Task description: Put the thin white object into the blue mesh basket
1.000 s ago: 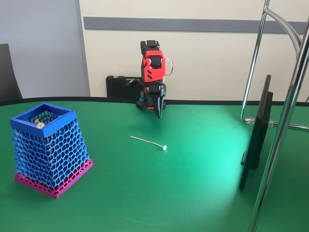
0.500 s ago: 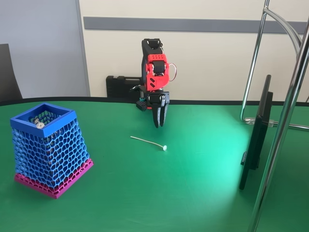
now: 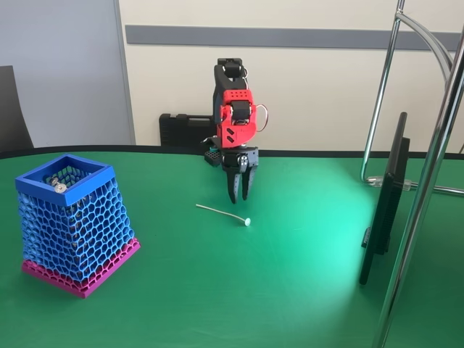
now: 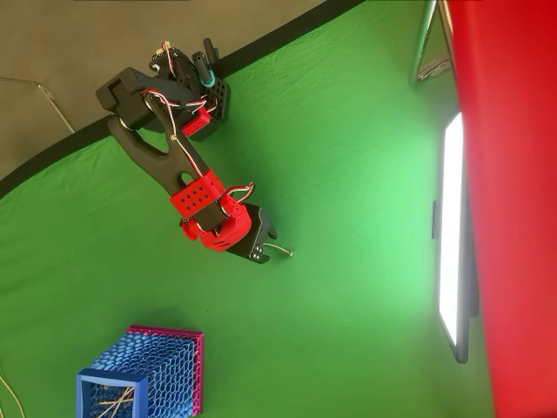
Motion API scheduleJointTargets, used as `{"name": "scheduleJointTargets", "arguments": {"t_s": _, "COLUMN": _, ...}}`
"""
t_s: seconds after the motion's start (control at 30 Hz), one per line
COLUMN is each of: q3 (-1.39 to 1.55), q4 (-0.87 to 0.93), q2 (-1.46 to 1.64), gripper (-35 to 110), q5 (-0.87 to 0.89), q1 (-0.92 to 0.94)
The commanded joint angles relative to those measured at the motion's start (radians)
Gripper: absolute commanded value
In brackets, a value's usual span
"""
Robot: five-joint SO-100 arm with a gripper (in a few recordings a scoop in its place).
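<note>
pincer (image 3: 239,197) slightly open | holds nothing | above thin white object (image 3: 221,213)

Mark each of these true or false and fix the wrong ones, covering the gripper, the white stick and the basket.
1. The thin white object lies on the green table. True.
2. The gripper is clamped on the stick. False: it hangs above the stick with its fingers pointing down and slightly parted, holding nothing.
3. The blue mesh basket stands left of the stick in the fixed view. True.
4. The basket is empty. False: small items show inside it near the rim.
5. The basket has a yellow base. False: the base is magenta-pink.
</note>
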Motion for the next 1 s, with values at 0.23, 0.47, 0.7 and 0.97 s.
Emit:
{"name": "scheduleJointTargets", "arguments": {"t_s": 0.23, "q3": -0.140, "q4": 0.017, "q2": -0.107, "gripper": 20, "q5": 0.064, "q1": -0.015}}
{"name": "scheduleJointTargets", "arguments": {"t_s": 0.47, "q3": -0.236, "q4": 0.040, "q2": -0.215, "gripper": 20, "q5": 0.069, "q1": -0.023}}
{"name": "scheduleJointTargets", "arguments": {"t_s": 0.7, "q3": -0.278, "q4": 0.048, "q2": -0.275, "gripper": 20, "q5": 0.074, "q1": -0.046}}
{"name": "scheduleJointTargets", "arguments": {"t_s": 0.97, "q3": -0.296, "q4": 0.064, "q2": -0.302, "gripper": 20, "q5": 0.086, "q1": -0.044}}
